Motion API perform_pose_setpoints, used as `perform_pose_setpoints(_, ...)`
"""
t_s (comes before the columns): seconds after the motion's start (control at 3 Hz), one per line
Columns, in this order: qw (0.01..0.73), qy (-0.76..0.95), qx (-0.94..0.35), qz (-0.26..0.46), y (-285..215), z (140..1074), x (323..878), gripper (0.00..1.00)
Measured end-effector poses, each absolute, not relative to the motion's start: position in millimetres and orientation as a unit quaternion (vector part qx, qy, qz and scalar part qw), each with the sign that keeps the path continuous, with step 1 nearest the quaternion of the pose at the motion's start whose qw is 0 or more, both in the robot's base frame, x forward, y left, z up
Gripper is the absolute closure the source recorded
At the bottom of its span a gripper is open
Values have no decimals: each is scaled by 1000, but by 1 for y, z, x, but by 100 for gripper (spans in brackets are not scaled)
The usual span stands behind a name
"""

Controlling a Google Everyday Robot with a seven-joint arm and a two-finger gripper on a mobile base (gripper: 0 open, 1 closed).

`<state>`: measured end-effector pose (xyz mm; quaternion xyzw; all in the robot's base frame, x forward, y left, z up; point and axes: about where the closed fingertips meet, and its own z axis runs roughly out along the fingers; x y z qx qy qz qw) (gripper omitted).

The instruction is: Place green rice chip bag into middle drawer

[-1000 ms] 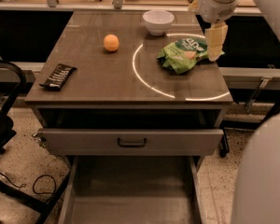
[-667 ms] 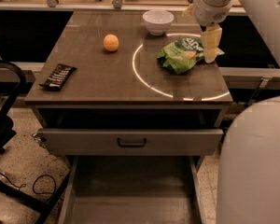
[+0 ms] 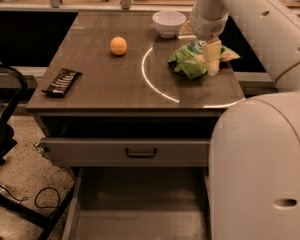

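Gripper (image 3: 212, 59) pointed down over the right end of the green rice chip bag (image 3: 189, 63), near the table's (image 3: 105, 89) 2 o'clock corner; it was open. Most of the bag lay toward 9 o'clock from it, with the long axis running 8 to 2. The middle drawer (image 3: 140, 204) stood open toward 7 o'clock, below.

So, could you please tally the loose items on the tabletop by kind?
Bowl: 1
Orange: 1
Green bag: 1
Black bar: 1
Total: 4
The claw, at the bag, is not counted.
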<state>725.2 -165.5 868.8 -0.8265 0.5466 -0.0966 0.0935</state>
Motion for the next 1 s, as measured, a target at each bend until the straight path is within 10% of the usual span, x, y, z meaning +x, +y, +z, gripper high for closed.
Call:
perform_pose_setpoints(0.33, 83, 536, -836, -80, -157, 849, 725, 0)
perform_pose_setpoints(1.0, 83, 525, -844, -69, -149, 832, 725, 41)
